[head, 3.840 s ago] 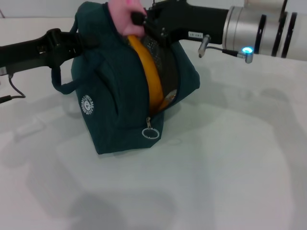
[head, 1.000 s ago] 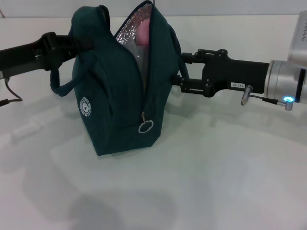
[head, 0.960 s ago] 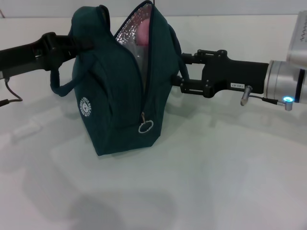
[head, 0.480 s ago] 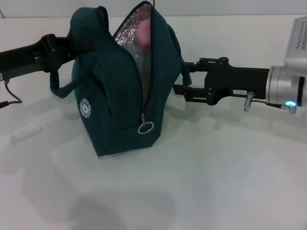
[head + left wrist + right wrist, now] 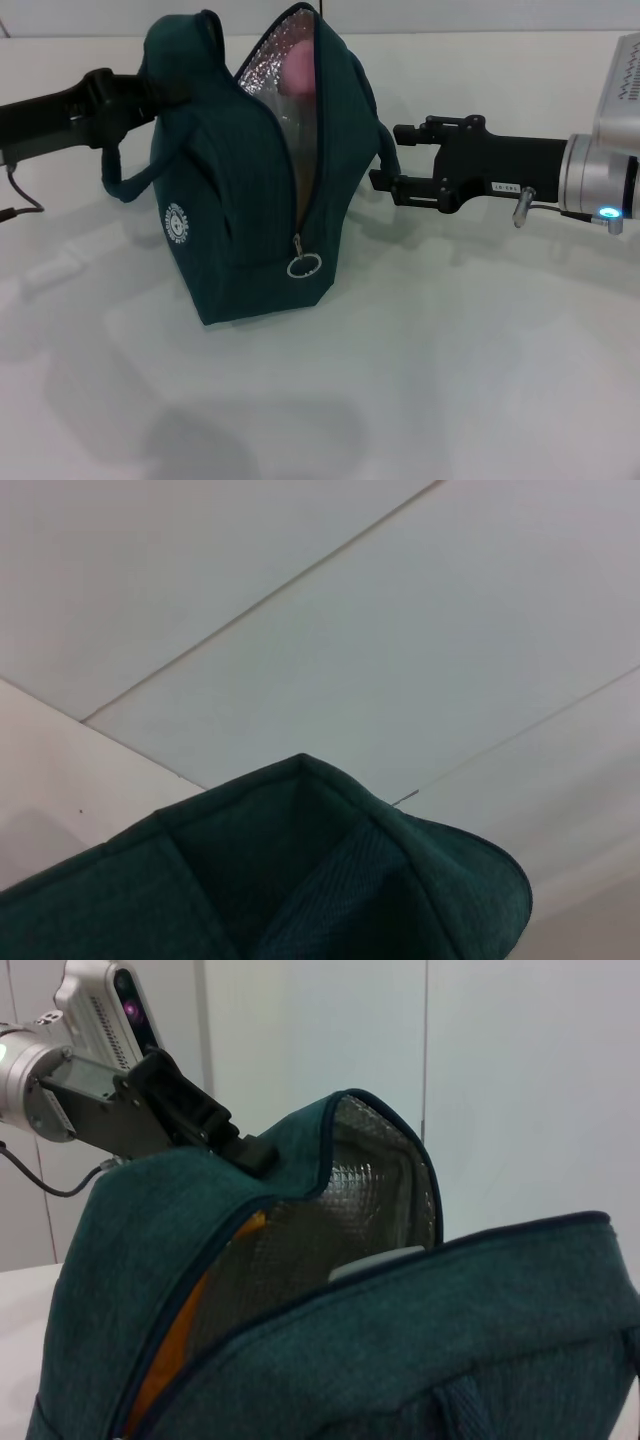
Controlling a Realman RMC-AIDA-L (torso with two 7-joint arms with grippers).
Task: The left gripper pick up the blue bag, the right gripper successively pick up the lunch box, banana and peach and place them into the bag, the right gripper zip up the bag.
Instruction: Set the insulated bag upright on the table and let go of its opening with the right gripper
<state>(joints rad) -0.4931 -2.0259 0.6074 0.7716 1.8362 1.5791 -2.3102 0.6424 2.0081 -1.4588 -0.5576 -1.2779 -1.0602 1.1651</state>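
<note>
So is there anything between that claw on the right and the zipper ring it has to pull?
Yes, the bag's right side and its hanging strap. The right gripper hangs beside the blue bag, and the zipper ring dangles exposed on the bag's front, lower down.

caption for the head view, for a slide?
Left gripper holds the open blue bag, peach inside; right gripper open beside it, zipper ring still low.
</note>
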